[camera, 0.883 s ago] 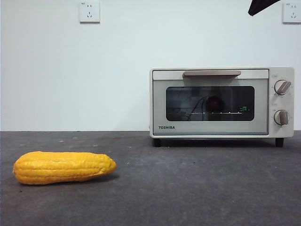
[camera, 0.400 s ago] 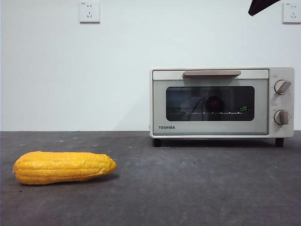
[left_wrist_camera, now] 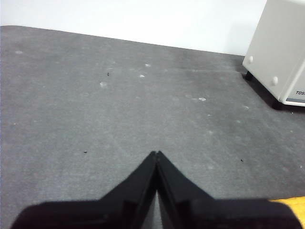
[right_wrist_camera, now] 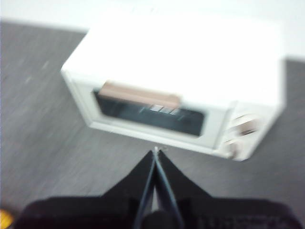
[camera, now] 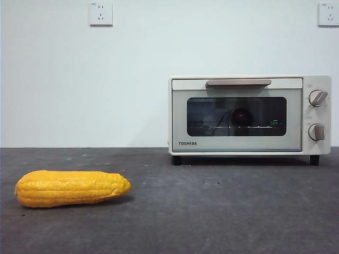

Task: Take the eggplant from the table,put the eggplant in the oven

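The cream-white oven (camera: 249, 114) stands at the back right of the table (camera: 212, 211) with its door closed. Behind the dark glass shows a dark purple rounded shape, apparently the eggplant (camera: 241, 115), lying on the wire rack. Neither arm appears in the front view. My left gripper (left_wrist_camera: 156, 153) is shut and empty above bare table, with the oven's side (left_wrist_camera: 281, 47) off to one side. My right gripper (right_wrist_camera: 156, 150) is shut and empty, hovering high in front of the oven (right_wrist_camera: 181, 81); that view is blurred.
A yellow corn cob (camera: 71, 188) lies on the table at the front left, well apart from the oven. A tip of the corn cob (left_wrist_camera: 290, 207) also shows in the left wrist view. Two wall sockets sit high on the white wall.
The black arm tip at the front view's top right corner has moved up out of view. The oven and the corn have not moved.
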Robot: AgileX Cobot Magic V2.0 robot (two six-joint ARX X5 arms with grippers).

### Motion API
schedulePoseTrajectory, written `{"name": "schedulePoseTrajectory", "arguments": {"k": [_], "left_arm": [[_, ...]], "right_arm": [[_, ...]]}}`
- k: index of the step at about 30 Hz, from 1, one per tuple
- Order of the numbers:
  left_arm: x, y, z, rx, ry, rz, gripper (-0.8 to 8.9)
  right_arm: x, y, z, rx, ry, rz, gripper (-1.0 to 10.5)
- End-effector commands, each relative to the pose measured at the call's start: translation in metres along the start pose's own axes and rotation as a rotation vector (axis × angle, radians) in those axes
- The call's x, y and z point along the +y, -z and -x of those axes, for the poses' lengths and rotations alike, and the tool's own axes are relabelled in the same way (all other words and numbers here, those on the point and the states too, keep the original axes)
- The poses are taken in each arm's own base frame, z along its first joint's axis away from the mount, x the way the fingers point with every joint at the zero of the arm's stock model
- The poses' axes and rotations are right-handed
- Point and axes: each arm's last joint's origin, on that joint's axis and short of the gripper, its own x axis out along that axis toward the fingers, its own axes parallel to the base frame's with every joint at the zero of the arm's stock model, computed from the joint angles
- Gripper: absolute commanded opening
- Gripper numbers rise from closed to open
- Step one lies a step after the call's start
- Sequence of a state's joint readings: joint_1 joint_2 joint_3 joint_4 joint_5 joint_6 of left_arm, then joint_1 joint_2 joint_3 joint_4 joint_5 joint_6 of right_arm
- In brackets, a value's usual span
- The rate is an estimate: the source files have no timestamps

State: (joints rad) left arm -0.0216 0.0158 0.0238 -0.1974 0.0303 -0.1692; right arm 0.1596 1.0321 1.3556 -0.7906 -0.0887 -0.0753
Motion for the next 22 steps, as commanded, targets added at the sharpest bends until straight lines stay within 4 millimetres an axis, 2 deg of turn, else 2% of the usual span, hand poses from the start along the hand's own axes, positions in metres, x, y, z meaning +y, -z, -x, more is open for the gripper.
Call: {"name": "schedulePoseTrajectory", "arguments": {"k": [1,8,12,17,22], "left_arm": [[0.001,0.002,-0.001,0.000,0.000,0.006,-0.04],[0.001,0.002,-0.001,0.000,0.000,0.006,-0.04],[0.001,0.002,-0.001,0.000,0.000,0.006,-0.04],[0.001,0.002,-0.001,0.000,0.000,0.006,-0.04],[0.001,0.002,-0.001,0.000,0.000,0.006,-0.04]], "right_arm": [[-0.004,0.001,0.028,-0.074,0.084,0.007,0.0],[-0.001,0.019,0.093,-0.182,0.188,-0.009,0.0],[0.004,0.035,0.120,-0.183,0.206,-0.015,0.0],[0.011,0.057,0.147,-0.174,0.221,-0.023,0.0],[0.016,0.073,0.161,-0.205,0.241,-0.025,0.0]]}}
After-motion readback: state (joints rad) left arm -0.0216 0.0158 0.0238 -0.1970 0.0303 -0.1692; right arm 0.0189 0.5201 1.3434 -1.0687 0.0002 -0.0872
